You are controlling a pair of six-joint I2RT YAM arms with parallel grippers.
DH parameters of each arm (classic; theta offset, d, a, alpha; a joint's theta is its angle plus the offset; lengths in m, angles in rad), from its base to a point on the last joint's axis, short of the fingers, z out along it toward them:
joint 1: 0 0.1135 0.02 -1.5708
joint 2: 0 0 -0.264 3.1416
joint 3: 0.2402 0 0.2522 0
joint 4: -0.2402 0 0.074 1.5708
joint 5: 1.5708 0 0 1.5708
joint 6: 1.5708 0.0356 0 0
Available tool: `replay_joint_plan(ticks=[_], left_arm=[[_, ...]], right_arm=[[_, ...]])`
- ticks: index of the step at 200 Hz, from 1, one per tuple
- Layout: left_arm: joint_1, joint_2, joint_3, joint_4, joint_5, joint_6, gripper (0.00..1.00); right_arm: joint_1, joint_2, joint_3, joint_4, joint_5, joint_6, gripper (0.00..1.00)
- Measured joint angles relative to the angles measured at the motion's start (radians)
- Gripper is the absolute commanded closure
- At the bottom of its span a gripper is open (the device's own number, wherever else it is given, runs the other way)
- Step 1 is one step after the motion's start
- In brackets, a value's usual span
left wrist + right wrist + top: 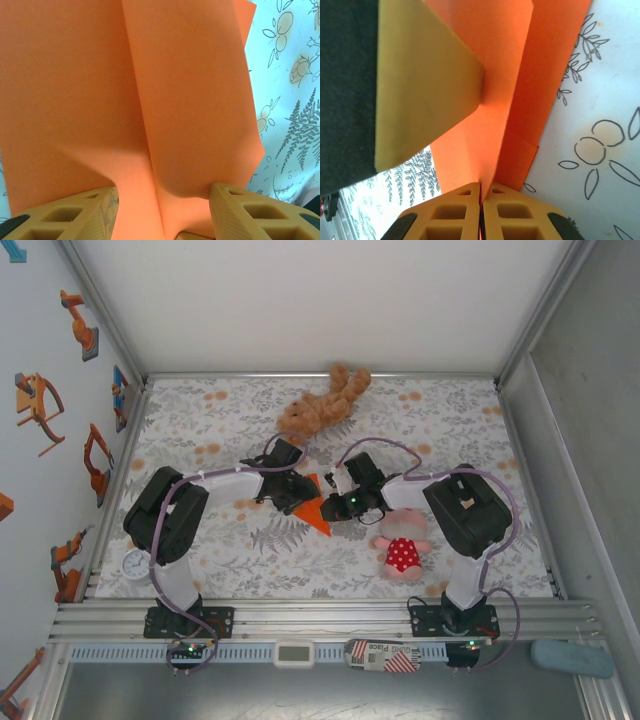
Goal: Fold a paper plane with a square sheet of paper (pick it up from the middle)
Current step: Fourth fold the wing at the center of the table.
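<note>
Both arms meet mid-surface, and the paper plane (318,510) lies between them, part-folded, its sharp point aimed toward the near edge, with the brown bear (322,405) beyond it and the pink doll (402,545) off to the right. My right gripper (481,189) has its fingers pressed together, clamped on the thin edge where the layers meet at the centre crease. My left gripper (162,195) has its fingers apart, one on each side of that crease, tips against the orange flaps, which bulge around them.

Here's my worry: the right-hand pinch looks to hold only a sliver of paper, so a sideways tug could slide it free or tear the edge. If the left fingers close off-centre, they'll crumple the flaps rather than sharpen the fold. And if I pull the arms apart too briskly, the crease skews and I get a lopsided plane.
</note>
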Motion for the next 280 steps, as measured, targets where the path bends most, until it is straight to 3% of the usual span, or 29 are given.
replay_joint_plan(ticks=[68,106,176,280], left_arm=[[0.044,-0.157,0.017,-0.123,-0.051,0.077,0.42],[0.081,-0.27,-0.04,0.036,-0.02,0.105,0.57],[0.064,-0.112,-0.137,0.316,0.146,0.079,0.73],[0.063,-0.058,-0.136,0.311,0.135,0.061,0.81]], right_arm=[[-0.006,0.01,0.003,0.006,-0.023,-0.001,0.92],[-0.011,0.019,0.02,-0.019,-0.036,-0.008,0.92],[-0.011,0.028,0.04,-0.053,-0.042,-0.026,0.91],[-0.011,0.029,0.043,-0.058,-0.052,-0.027,0.87]])
